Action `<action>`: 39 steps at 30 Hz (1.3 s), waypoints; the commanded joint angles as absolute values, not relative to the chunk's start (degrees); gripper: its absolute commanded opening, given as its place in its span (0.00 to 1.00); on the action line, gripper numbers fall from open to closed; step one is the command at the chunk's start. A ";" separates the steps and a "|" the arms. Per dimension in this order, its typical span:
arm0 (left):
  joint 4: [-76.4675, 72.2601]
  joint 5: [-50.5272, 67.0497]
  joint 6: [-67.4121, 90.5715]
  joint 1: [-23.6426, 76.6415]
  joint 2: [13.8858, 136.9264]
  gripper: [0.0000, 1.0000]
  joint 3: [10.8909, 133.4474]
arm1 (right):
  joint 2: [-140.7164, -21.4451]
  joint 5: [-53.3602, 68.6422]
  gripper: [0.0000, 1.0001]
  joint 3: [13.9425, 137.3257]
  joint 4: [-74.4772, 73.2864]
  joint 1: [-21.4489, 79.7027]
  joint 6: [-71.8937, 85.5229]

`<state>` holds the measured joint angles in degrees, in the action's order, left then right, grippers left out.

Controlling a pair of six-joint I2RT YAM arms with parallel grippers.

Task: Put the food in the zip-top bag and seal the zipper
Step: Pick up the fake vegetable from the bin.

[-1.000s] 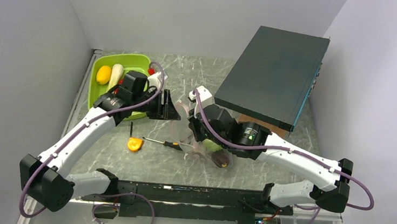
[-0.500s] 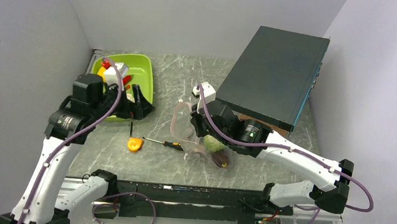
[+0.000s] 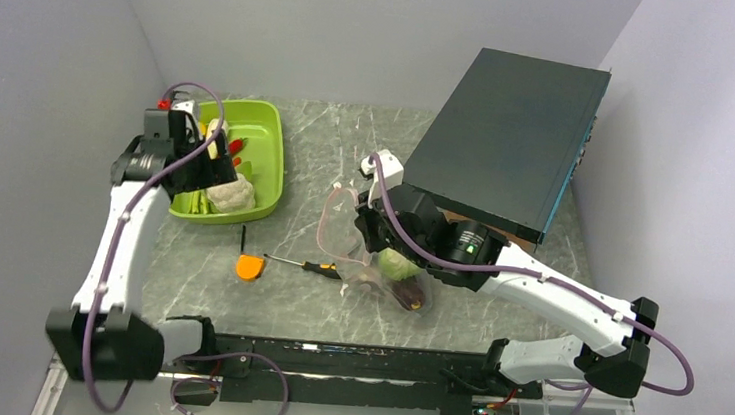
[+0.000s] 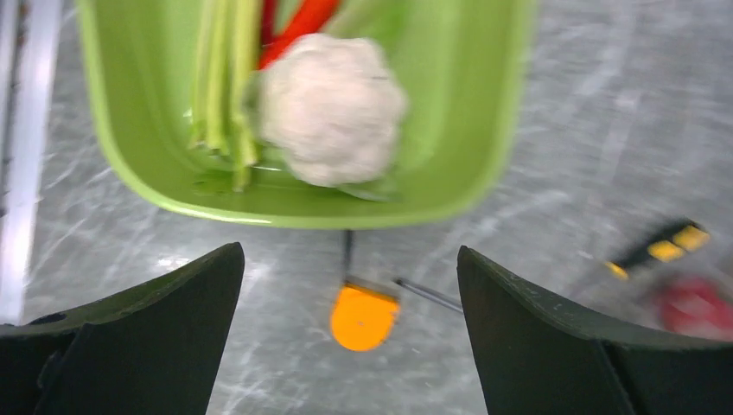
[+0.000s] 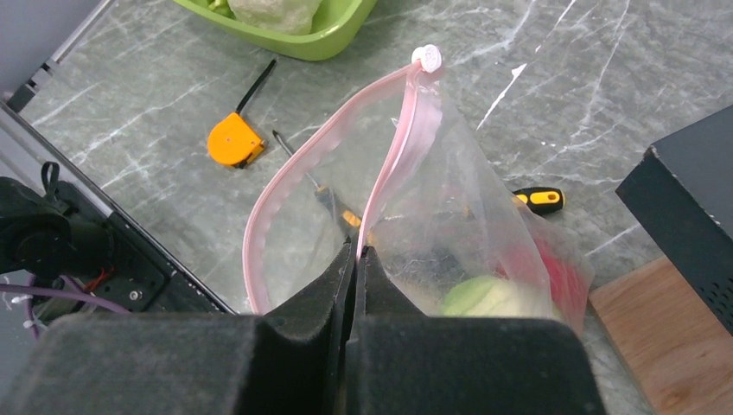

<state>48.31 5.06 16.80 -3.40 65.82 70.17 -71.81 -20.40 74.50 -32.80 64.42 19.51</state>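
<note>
Left fingers, spread wide, have swung back over the cauliflower for the next pick; right fingers pinch the bag open.

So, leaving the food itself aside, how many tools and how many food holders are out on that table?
Tools: 3 (orange tape measure, screwdriver, another black-and-yellow-handled tool)
Food holders: 2 (green tray, clear bag)
Total: 5
</note>
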 commanded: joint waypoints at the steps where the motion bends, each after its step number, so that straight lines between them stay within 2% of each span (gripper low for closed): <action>1: 43.12 -13.31 14.52 -4.57 74.93 0.98 69.58 | -68.72 -19.76 0.00 75.18 -29.01 63.91 19.10; 3: 40.87 -13.99 12.23 -4.66 78.87 0.98 68.33 | -69.35 -19.14 0.00 75.87 -29.49 63.81 18.82; 8: 40.97 2.11 7.99 -5.23 85.41 0.95 66.30 | -71.31 -18.46 0.00 77.59 -30.85 63.72 18.65; 15: 38.00 11.81 6.85 -6.66 83.42 0.96 63.98 | -72.43 -17.13 0.00 77.57 -30.50 63.72 19.71; 17: 37.71 13.47 6.76 -6.73 83.91 0.99 64.10 | -72.26 -17.05 0.00 77.49 -30.68 63.67 20.00; 20: 38.39 13.43 6.40 -6.75 86.25 1.00 64.97 | -71.57 -16.99 0.00 77.02 -30.52 63.72 20.23; 24: 38.67 6.15 6.39 -7.06 87.78 1.00 65.86 | -71.30 -16.96 0.00 77.02 -31.00 63.76 20.11; 33: 34.64 -0.94 10.12 -7.38 93.79 1.00 67.34 | -73.92 -14.92 0.00 78.92 -31.56 63.76 18.50; 35: 37.54 1.65 10.24 -7.38 98.00 0.92 69.73 | -75.22 -14.22 0.00 80.08 -31.75 63.72 18.38; 37: 39.85 4.10 9.54 -7.33 101.56 0.77 71.31 | -76.14 -13.83 0.00 80.72 -31.68 63.76 18.54; 39: 41.26 5.02 9.29 -7.38 102.80 0.66 71.81 | -76.52 -13.60 0.00 80.94 -31.35 63.72 19.07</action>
<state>39.79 5.34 9.82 -7.05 98.19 70.11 -75.88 -14.92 77.87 -32.93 63.88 19.05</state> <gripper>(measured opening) 0.755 0.009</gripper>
